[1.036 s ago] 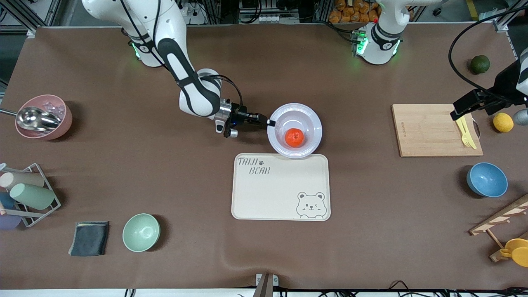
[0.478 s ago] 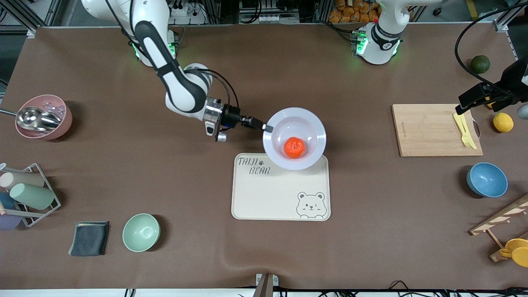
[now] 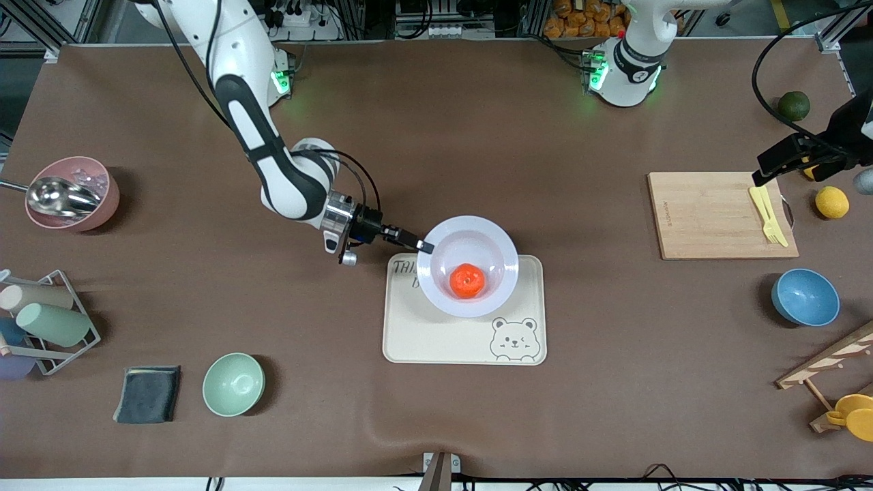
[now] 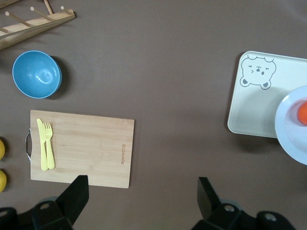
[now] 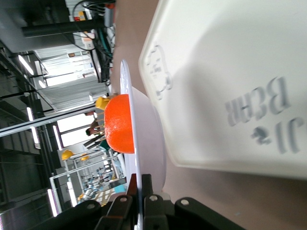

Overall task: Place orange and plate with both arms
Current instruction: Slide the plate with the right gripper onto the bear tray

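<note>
- Front view: right pincer (image 3: 424,247) clamps the plate (image 3: 494,243) rim, orange (image 3: 467,281) inside, over the bear tray (image 3: 436,337).
- Left pincer (image 4: 140,191), jaws spread, waits above the cutting board (image 3: 709,215).

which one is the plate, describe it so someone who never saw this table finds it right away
Start at the cream bear-printed tray in the middle of the table. The plate is the round pale lavender-white dish held above it by its rim in the right gripper. Unlike the coloured bowls, it is wide and shallow, with the orange in it.
</note>
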You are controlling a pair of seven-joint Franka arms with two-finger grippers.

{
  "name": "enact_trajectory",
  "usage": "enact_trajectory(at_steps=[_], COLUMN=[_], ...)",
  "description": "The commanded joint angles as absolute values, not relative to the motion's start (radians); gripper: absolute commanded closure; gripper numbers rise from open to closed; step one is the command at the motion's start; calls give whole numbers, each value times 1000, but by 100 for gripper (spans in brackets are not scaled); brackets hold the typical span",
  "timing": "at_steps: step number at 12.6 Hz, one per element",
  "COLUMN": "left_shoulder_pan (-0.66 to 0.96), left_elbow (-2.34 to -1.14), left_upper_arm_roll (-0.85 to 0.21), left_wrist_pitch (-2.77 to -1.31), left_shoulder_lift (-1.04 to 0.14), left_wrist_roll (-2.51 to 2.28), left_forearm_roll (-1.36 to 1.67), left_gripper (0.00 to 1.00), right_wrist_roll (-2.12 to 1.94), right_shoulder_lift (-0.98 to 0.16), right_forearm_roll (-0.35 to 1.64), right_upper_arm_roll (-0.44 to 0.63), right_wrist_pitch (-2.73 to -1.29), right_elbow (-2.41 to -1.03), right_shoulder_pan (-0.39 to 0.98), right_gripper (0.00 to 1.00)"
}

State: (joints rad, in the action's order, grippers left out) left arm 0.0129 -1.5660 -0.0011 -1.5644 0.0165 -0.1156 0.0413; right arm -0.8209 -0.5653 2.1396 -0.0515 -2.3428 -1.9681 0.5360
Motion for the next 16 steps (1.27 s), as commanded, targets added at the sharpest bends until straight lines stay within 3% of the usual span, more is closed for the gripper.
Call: enact_trajectory(at_steps=[1,13,16], left_shoulder_pan=[2,8,0], left_elbow=[-1556,-1497,-1497], left_upper_arm_roll=[-35,-46,-46], left_wrist_pitch=[-1549,-1546,-1548], left_shoulder_lift=[18,-8,-8], left_wrist_roll=[-117,-121,-120], left_forearm_roll=[41,12,21], left_gripper=[0,0,0], right_wrist_roll=[-847,-876,-871], right_shoulder_lift=[-664,-791,-802], right_forearm_roll=[2129,2129,2108], right_upper_arm_roll=[-66,-66,-64], right_wrist_pitch=[-2419,-2480,-2482], right_elbow=[-1850,-1715,-1715], right_shoulder_pan=[540,557,549], right_gripper=[100,100,65])
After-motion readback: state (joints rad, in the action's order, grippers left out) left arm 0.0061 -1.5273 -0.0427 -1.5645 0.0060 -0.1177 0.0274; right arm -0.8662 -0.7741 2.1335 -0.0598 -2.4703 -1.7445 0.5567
